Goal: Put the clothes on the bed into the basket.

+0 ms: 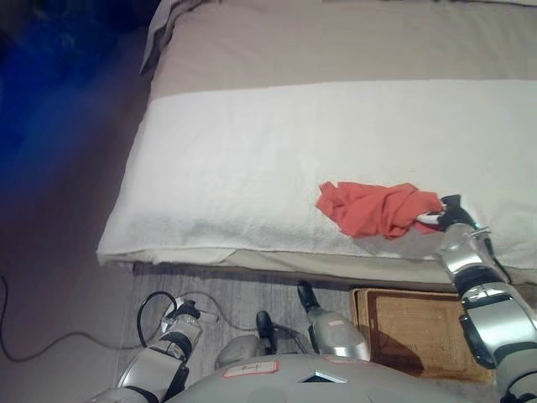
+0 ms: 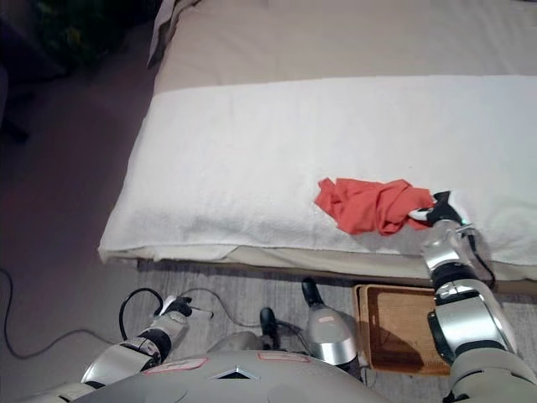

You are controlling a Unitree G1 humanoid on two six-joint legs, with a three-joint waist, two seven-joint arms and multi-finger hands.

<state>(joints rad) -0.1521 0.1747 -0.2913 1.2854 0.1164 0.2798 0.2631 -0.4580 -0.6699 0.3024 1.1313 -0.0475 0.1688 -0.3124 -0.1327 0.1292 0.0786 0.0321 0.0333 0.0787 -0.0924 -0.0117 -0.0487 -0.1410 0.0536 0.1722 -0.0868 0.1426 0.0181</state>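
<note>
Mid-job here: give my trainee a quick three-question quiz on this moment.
1. True or false: the red garment is already in the basket.
2. Which hand is at the garment: A) left hand B) right hand?
3. Fill in: the basket stands on the floor beside the ____.

Key: 1 false, it is held over the bed; 2 B, the left hangs low over the floor; 3 bed.

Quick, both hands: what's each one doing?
Left robot hand: low by the floor, holding nothing; fingers at least partly open, how wide cannot be told.
Right robot hand: closed on the red cloth.
</note>
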